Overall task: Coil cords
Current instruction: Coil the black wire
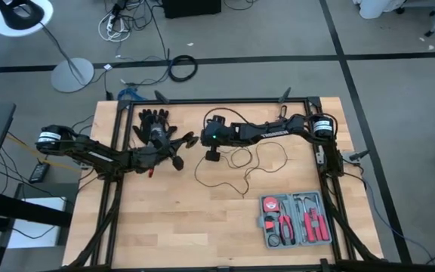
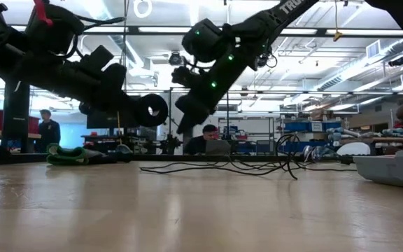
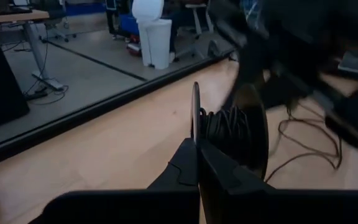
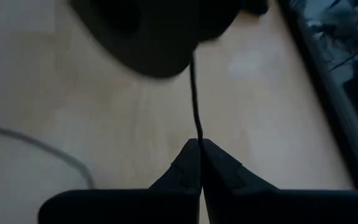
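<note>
I see my left claw (image 3: 197, 149) clenched on the rim of the round disc (image 3: 229, 134), held above the surface (image 1: 172, 219). My right claw (image 4: 199, 148), just beside it, pinches the thin wire (image 4: 194, 99), whose loose loops lie right of centre

Grey floor (image 1: 278, 30), white lamp (image 1: 23, 15)

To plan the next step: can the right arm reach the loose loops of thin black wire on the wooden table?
Probably yes: the loose loops lie uncovered on the table near the right gripper, though it is shut on the same wire.
</note>
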